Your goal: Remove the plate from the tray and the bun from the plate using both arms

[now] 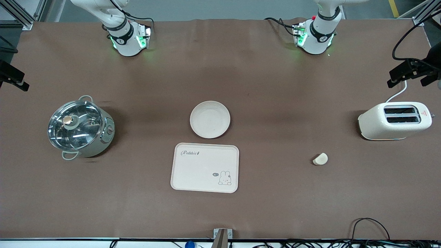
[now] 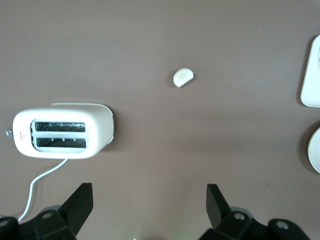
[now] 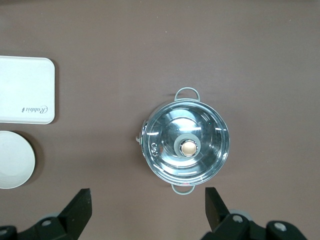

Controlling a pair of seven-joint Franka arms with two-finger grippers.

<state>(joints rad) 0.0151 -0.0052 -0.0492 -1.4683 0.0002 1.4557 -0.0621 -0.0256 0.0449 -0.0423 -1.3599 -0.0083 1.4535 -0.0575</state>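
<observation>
The round cream plate (image 1: pixel 209 119) lies on the brown table near the middle, just farther from the front camera than the rabbit tray (image 1: pixel 205 167). Its edge also shows in the left wrist view (image 2: pixel 315 150) and the right wrist view (image 3: pixel 12 160). The small half-moon bun (image 1: pixel 320 159) lies toward the left arm's end, nearer the front camera than the toaster; it also shows in the left wrist view (image 2: pixel 183 77). My left gripper (image 2: pixel 149 202) is open and empty, high over bare table. My right gripper (image 3: pixel 148 207) is open and empty, high above the table near the pot. Both arms are raised.
A cream toaster (image 1: pixel 395 121) with a white cord stands at the left arm's end. A steel pot with a glass lid (image 1: pixel 80 127) stands at the right arm's end. The arm bases (image 1: pixel 127 38) glow green at the table's back edge.
</observation>
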